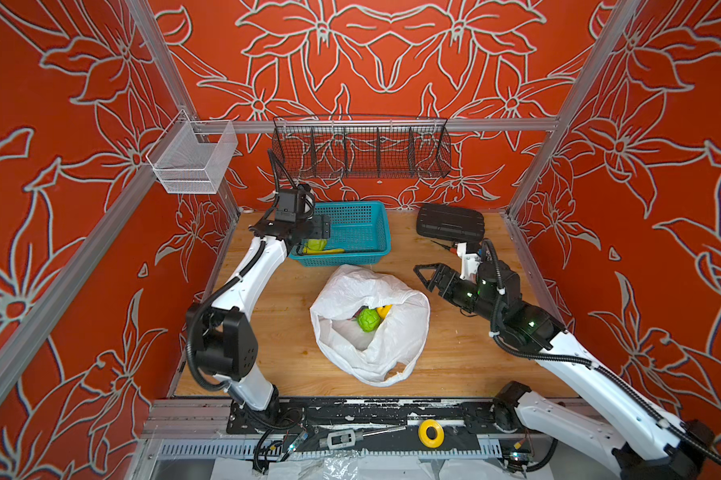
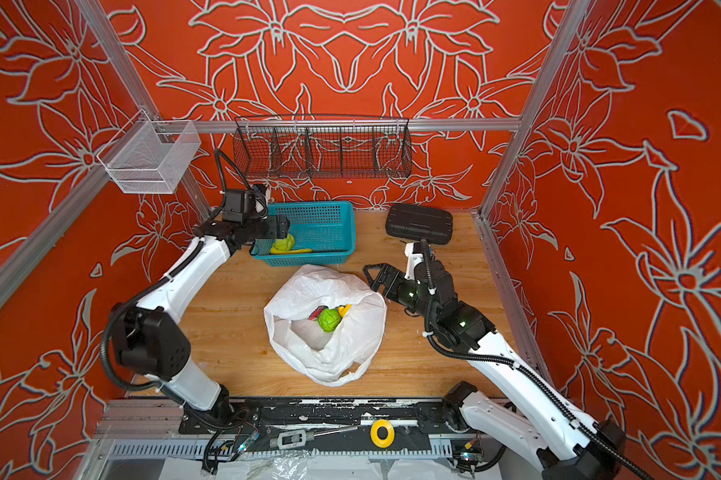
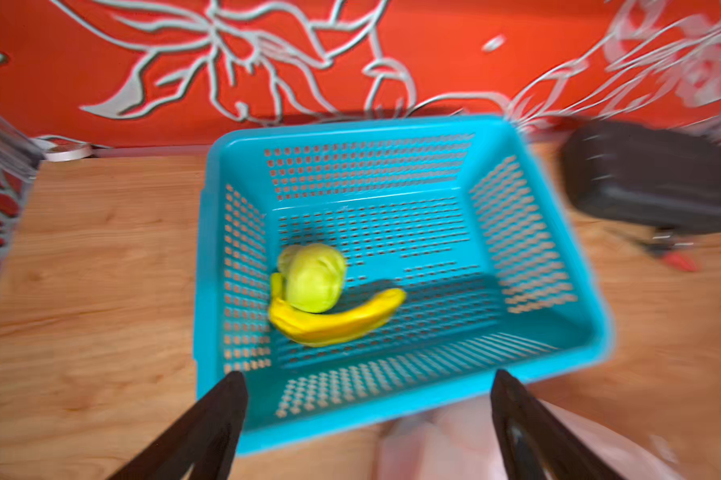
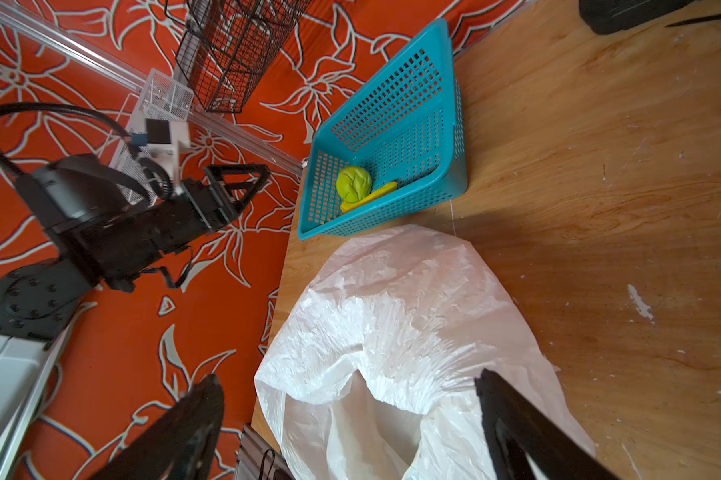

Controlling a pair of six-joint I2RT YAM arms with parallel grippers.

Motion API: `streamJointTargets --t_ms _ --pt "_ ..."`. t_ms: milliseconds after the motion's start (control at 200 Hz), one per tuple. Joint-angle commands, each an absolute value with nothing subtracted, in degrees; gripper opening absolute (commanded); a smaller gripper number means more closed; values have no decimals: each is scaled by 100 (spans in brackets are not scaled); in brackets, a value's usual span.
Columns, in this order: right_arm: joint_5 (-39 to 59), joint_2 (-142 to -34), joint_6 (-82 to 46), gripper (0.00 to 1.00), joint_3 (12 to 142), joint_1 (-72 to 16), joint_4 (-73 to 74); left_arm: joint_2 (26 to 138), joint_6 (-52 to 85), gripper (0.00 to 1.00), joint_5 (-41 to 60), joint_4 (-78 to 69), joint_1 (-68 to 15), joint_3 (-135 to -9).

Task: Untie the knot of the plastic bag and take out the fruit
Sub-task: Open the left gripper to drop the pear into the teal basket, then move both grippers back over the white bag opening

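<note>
The plastic bag (image 1: 350,291) (image 2: 317,286) (image 4: 392,299) lies mid-table with its mouth wide open; no knot shows. Inside it I see fruit: a bumpy green one (image 1: 369,320) (image 2: 329,320), a yellow one (image 1: 384,310) and a bit of pink-red (image 2: 315,312). A pale green fruit (image 1: 317,244) (image 3: 313,278) (image 4: 353,183) rests in the teal basket (image 1: 342,259) (image 3: 392,124) against a banana (image 3: 338,322). My left gripper (image 1: 327,227) (image 3: 367,374) hovers open and empty over the basket's near-left end. My right gripper (image 1: 421,278) (image 4: 347,376) stands open and empty beside the bag's far-right edge.
A black case (image 1: 450,222) lies at the back right with a small red-tipped tool (image 1: 444,245) in front of it. A black wire rack (image 1: 361,151) hangs on the back rail and a white mesh bin (image 1: 192,162) on the left side rail. A yellow tape roll (image 1: 430,432) sits below the table's front edge.
</note>
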State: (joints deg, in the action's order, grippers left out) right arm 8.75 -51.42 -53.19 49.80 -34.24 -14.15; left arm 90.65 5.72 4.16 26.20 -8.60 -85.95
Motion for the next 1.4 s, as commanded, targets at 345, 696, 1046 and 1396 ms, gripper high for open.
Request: streamJointTargets --t_ms 345,696,1046,1396 --pt "977 -5920 -4449 94 5457 -4516 -1629 6694 124 93 1102 3005 -2791 -7279" --pt "-1565 -7226 -4669 93 5588 -5897 -2949 6812 -381 97 -261 3935 -3394 -6463" --pt "-2667 -8889 -4967 62 6171 -6348 -4240 7338 27 91 -756 3683 -3402 -6007" --pt "-2220 -8362 -5485 45 4870 -6405 -4099 7927 589 76 -1111 3618 -3402 -6182"
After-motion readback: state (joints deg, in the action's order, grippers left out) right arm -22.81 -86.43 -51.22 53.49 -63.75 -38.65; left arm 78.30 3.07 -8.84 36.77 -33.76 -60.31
